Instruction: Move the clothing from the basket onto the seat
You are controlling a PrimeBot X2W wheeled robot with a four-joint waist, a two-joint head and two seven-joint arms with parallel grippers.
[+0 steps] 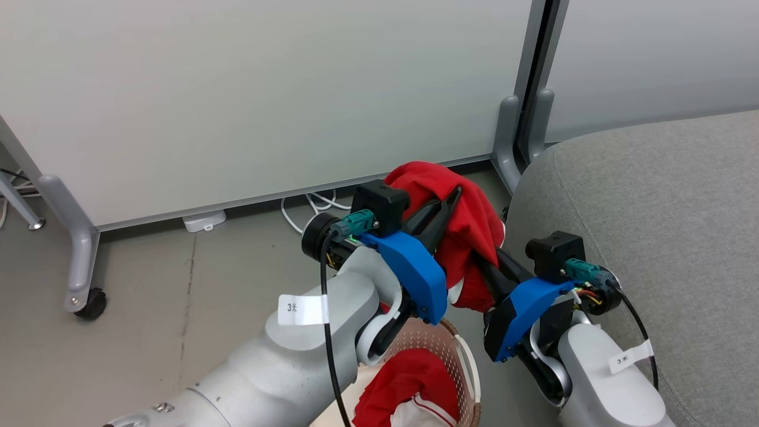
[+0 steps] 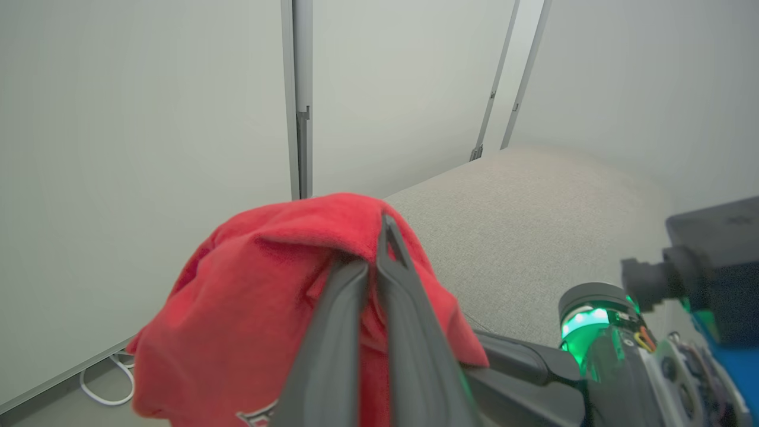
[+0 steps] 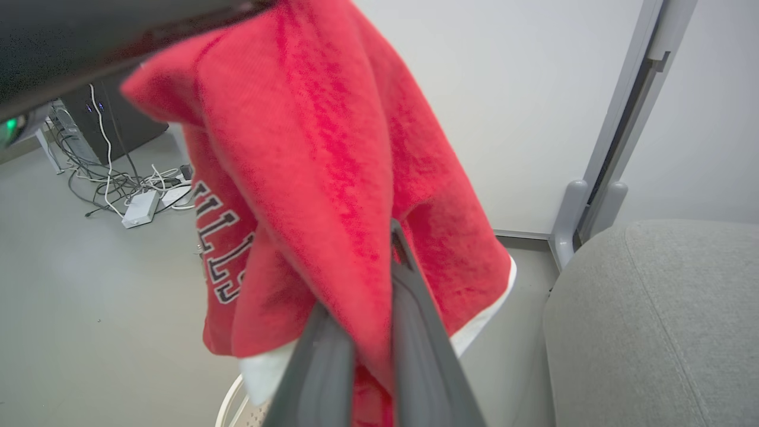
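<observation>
**Item 1, left gripper (image 1: 452,201):** Raised above the basket (image 1: 424,341), fingers pointing up toward the partition panel (image 1: 267,89). Jaws clenched, w/ the pads together in left wrist view. The lettered garment (image 1: 471,237) is pinched at the tips and draped over one finger.

**Item 2, right gripper (image 3: 372,279):** Just beside the left one, on the seat side, reaching into the same garment from below. Jaws closed onto a fold of red cloth. In right wrist view the fabric runs down btwn the two fingers, and one tip is hidden under it.

**Item 3, lettered garment:** Clear of the basket, hanging bunched in the air from both grippers. White lettering (image 3: 222,249) w/ dark outline on the hanging side, white hem (image 3: 486,314) at lower edge. Pos.: above the basket, just left of the seat (image 1: 652,196) edge, not on it.

**Item 4, second garment (image 1: 409,379):** Red w/ white panel and striped trim, lying in the basket. Neither gripper touches it.

**Item 5, basket:** On the floor (image 1: 178,279) at bottom of head view, partly behind the left forearm, near the seat's rounded front.

**Item 6, seat:** Grey upholstery, right side of head view.

**Misc.:** White cables (image 1: 308,207) on the floor under the panel.
</observation>
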